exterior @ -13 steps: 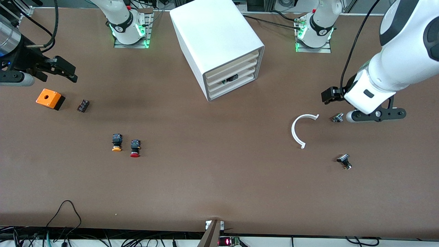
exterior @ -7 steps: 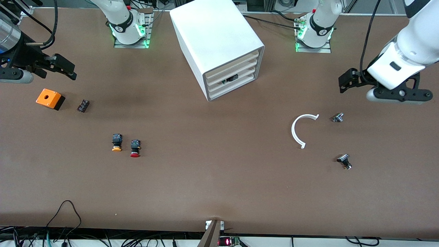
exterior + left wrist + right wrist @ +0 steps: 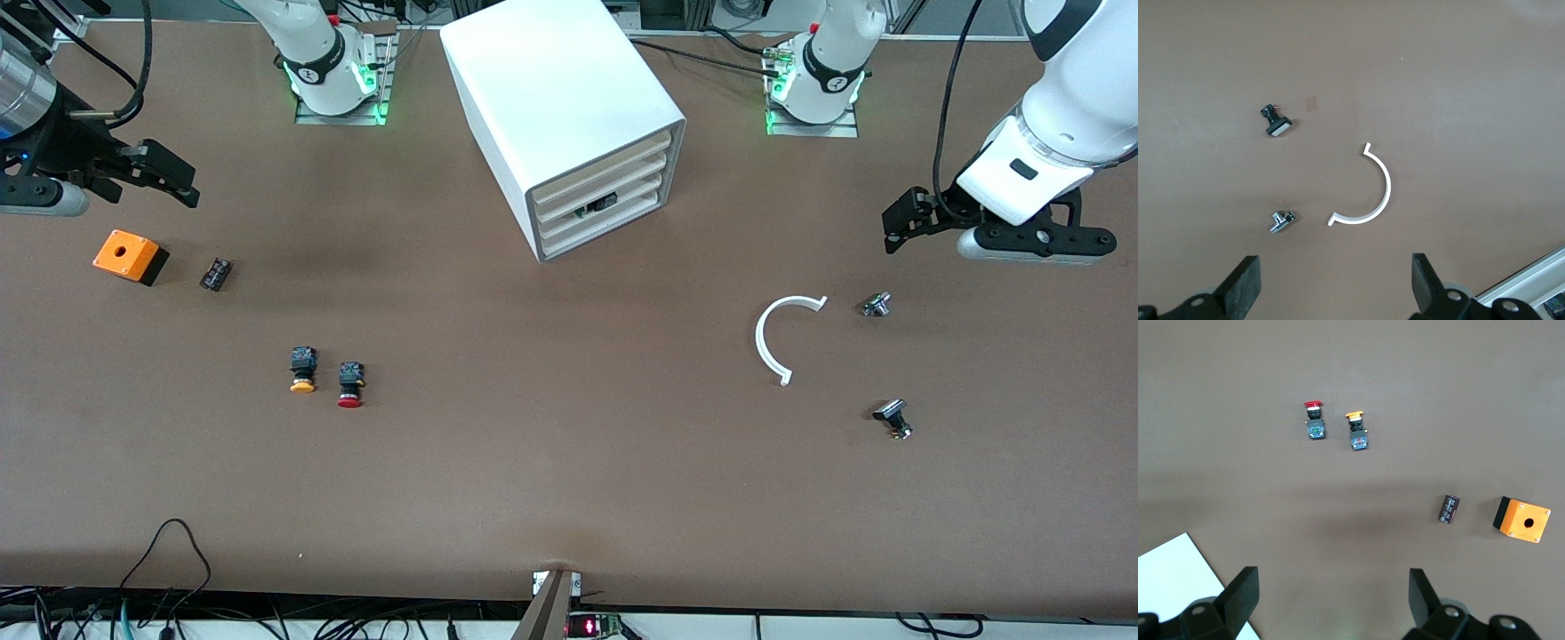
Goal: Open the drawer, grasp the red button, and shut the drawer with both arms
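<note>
The white cabinet (image 3: 560,107) stands between the two bases, its four cream drawer fronts (image 3: 613,188) all pushed in. A dark item shows at one front. The red-capped button (image 3: 350,387) (image 3: 1314,420) lies on the table toward the right arm's end, beside a yellow-capped one (image 3: 302,372) (image 3: 1356,430). My right gripper (image 3: 169,176) (image 3: 1331,597) hangs open and empty over bare table by the orange box (image 3: 130,256). My left gripper (image 3: 900,222) (image 3: 1335,283) hangs open and empty over bare table near a small metal part (image 3: 876,305).
A small black component (image 3: 215,274) (image 3: 1449,509) lies beside the orange box (image 3: 1522,519). Toward the left arm's end lie a white half ring (image 3: 776,340) (image 3: 1368,190), the metal part (image 3: 1281,222) and a black part (image 3: 893,418) (image 3: 1276,122). A cabinet corner (image 3: 1178,580) shows in the right wrist view.
The left arm has drawn back toward its end of the table, away from the small metal part. The right gripper has barely shifted. Both stay open.
</note>
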`<act>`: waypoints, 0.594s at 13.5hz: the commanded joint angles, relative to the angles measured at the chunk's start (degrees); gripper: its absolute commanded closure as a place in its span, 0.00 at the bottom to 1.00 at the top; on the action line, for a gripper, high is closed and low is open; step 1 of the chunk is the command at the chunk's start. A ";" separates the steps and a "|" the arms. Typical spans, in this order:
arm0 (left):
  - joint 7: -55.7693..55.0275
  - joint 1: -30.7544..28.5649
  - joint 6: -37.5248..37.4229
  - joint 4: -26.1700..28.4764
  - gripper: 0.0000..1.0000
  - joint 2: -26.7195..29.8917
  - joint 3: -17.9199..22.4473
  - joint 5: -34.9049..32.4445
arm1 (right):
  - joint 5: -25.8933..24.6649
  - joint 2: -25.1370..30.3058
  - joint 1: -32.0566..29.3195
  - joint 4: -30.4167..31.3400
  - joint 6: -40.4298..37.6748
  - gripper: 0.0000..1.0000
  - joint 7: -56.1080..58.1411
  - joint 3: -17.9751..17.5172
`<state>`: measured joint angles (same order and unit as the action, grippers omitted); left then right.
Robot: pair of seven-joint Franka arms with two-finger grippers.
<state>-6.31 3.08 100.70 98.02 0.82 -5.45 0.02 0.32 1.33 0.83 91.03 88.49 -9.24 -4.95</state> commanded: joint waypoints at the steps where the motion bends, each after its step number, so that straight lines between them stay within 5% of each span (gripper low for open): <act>1: 0.77 0.44 -1.90 -1.08 0.01 0.15 1.14 1.12 | -0.50 1.13 -1.27 0.65 -0.16 0.01 -1.13 -1.11; 8: 0.42 0.61 -5.51 -2.22 0.01 0.32 0.62 0.77 | -0.15 0.08 -1.27 -0.67 -0.25 0.01 -0.51 -1.02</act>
<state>-6.31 3.29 96.73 96.81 0.84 -5.22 0.06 0.32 1.38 0.63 90.97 88.56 -9.67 -4.96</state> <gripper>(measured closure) 0.004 0.004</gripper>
